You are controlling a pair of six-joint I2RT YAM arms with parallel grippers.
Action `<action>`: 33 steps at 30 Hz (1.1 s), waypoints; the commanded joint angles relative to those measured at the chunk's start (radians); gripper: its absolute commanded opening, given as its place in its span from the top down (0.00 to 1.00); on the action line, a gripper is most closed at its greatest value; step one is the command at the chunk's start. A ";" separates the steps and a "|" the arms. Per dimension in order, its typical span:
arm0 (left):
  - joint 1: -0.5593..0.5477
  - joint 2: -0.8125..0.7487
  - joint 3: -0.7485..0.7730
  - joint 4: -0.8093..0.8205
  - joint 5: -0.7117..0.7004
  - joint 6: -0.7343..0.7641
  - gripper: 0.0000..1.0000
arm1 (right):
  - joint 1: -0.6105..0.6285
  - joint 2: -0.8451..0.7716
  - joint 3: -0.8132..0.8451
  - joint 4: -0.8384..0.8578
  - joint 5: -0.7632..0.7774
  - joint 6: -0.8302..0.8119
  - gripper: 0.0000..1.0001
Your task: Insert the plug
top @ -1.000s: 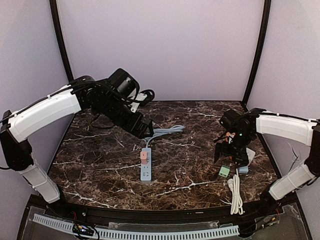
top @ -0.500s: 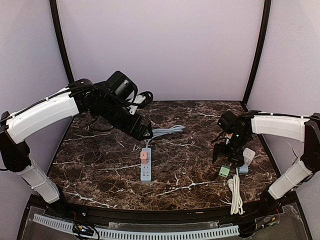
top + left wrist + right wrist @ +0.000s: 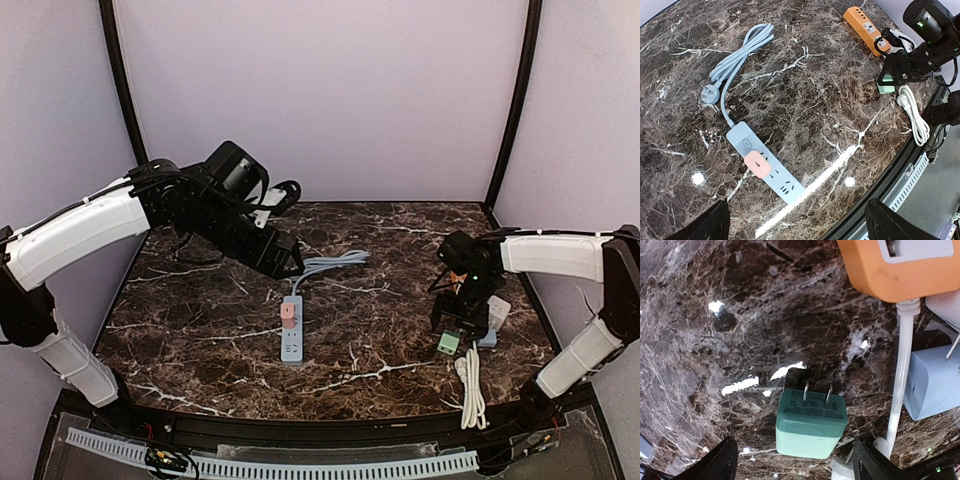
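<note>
The right claw [image 3: 453, 328] has come down around the green plug [image 3: 811, 422] lying on the worktop [image 3: 715, 365], open but closing to grab it, while the left claw [image 3: 800, 225] hangs open above the blue power strip [image 3: 765, 162].

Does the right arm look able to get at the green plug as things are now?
Probably yes. The right pincer hangs open above the green plug, one finger on each side, nothing in the way. The blue adapter and white cable lie beside it, not over it.
</note>
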 commanded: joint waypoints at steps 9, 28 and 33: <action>0.003 -0.020 0.017 -0.035 0.008 -0.025 0.06 | -0.049 0.024 -0.029 0.078 0.007 -0.041 0.31; 0.002 -0.010 0.004 -0.009 -0.009 -0.027 0.08 | -0.050 0.046 -0.051 0.063 -0.005 -0.050 0.52; 0.002 0.001 0.010 -0.008 -0.003 -0.017 0.08 | -0.049 0.061 -0.048 0.062 -0.005 -0.046 0.54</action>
